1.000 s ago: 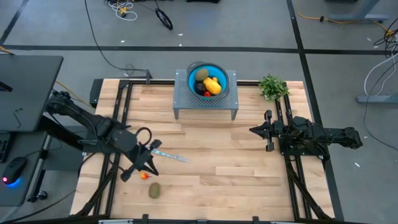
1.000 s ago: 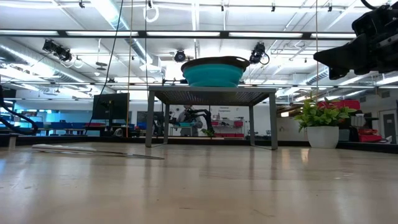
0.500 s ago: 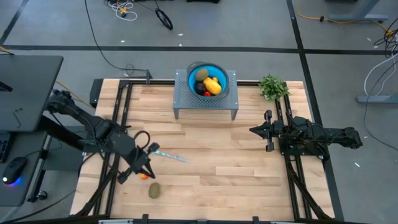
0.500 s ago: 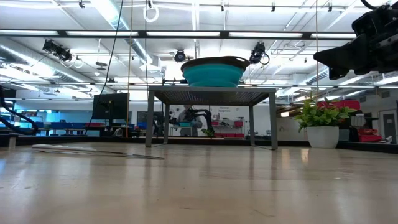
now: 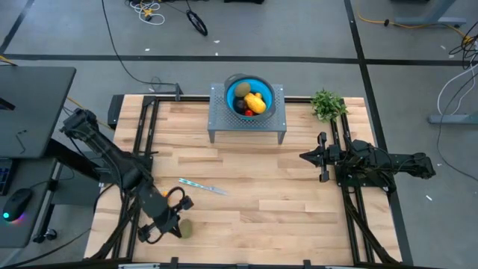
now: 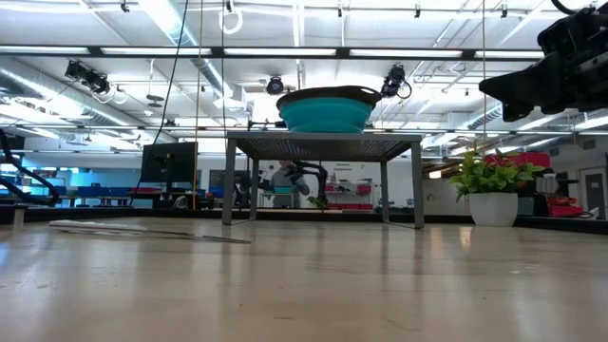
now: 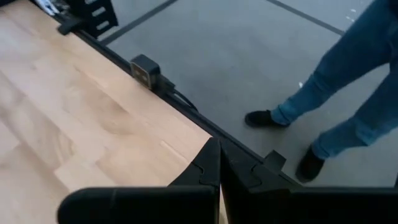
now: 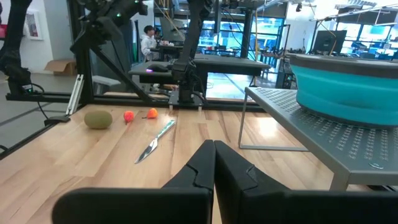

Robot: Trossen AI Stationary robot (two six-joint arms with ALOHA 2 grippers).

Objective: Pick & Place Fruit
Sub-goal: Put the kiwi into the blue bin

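A brown-green kiwi [image 5: 186,229] lies on the table near its near left edge. It also shows in the right wrist view [image 8: 98,118], with two tiny red-orange fruits [image 8: 128,116] [image 8: 151,113] beside it. My left gripper [image 5: 166,226] is shut and stands close beside the kiwi, pointing toward the near edge; nothing sits between its fingers [image 7: 217,155]. A blue bowl [image 5: 231,96] on a grey stand [image 5: 278,123] holds another kiwi [image 5: 241,90], a yellow-orange fruit [image 5: 256,102] and small red ones. My right gripper [image 5: 304,157] waits shut at the right.
A slim silvery knife-like stick [image 5: 203,187] lies left of the table's middle, also seen in the right wrist view [image 8: 155,140]. A green potted plant [image 5: 327,104] stands at the far right. A person's legs [image 7: 348,81] stand on the floor beyond the near edge.
My left gripper has moved from beside the knife-like stick toward the table's near edge, ending next to the kiwi. My right arm has kept still.
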